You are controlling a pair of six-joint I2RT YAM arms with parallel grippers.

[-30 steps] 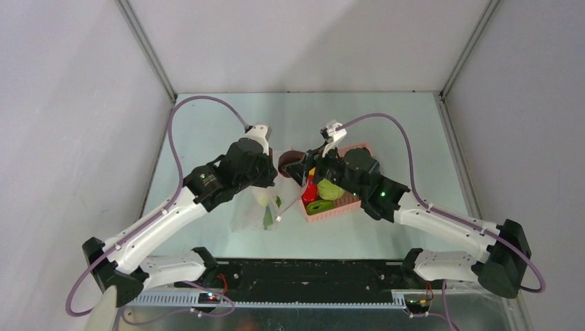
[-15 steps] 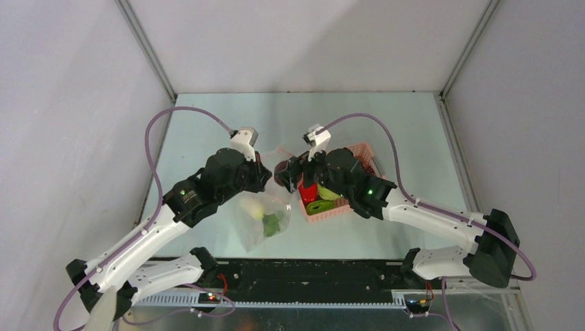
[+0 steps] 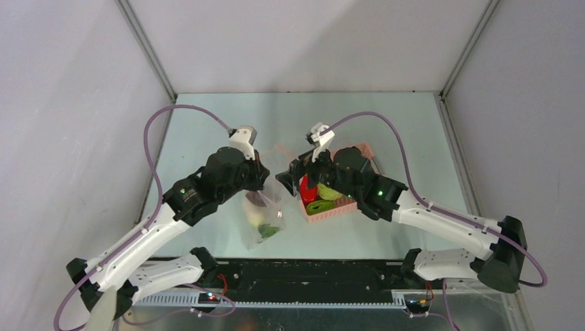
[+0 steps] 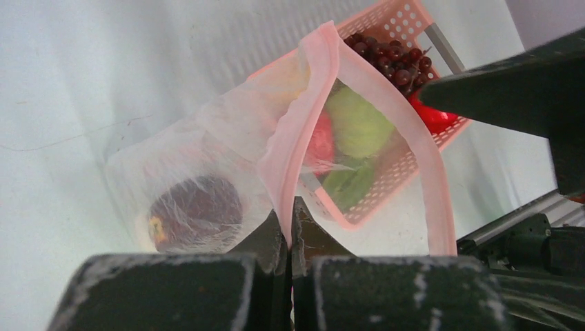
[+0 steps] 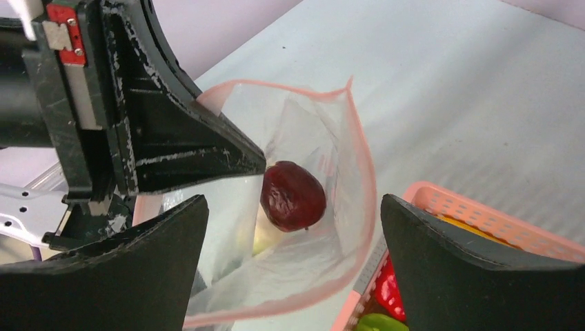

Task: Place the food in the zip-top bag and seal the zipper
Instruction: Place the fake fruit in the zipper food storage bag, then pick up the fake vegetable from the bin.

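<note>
Clear plastic zip-top bag (image 4: 172, 155) hangs from the left gripper (image 4: 290, 208), which is clamped on its zipper (image 4: 301, 124). Its mouth gapes under the right gripper (image 5: 293, 203), fingers wide apart — maroon piece (image 5: 292, 195) inside. Remaining food (image 3: 319, 205) sits in the basket (image 5: 476, 210) just right, nearer the right arm.

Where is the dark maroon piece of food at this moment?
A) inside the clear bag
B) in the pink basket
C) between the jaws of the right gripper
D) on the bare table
A: the right wrist view shows the dark maroon piece lying inside the clear bag, while the right gripper hangs above the bag's mouth with its jaws open and empty.
</note>
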